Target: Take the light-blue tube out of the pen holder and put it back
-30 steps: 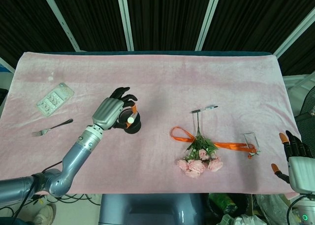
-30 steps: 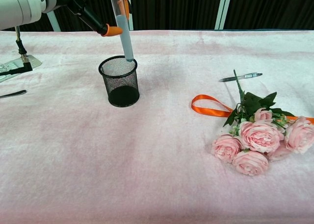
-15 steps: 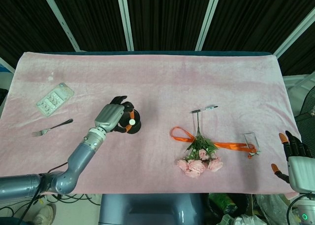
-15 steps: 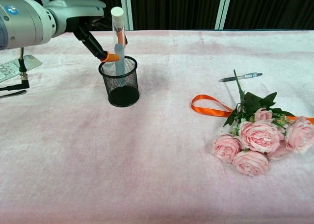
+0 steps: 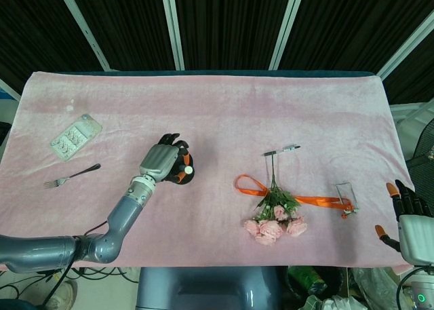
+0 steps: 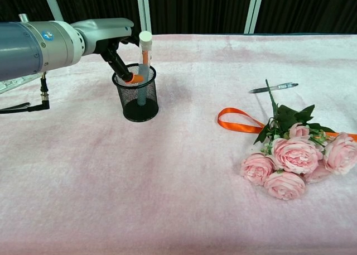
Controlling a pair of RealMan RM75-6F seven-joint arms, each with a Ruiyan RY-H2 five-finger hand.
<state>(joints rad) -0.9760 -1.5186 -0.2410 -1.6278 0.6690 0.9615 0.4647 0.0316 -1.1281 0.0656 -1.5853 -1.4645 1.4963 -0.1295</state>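
The left hand (image 6: 120,57) holds the tube (image 6: 143,65) well below its top, so it stays upright inside the holder (image 6: 136,96) (its cap pokes above the rim). The right hand (image 5: 407,218) waits off the table's edge, fingers apart, holding nothing.

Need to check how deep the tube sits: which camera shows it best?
Chest view: the light-blue tube shows side-on, standing in the pen holder. Head view shows only its white cap beside the left hand.
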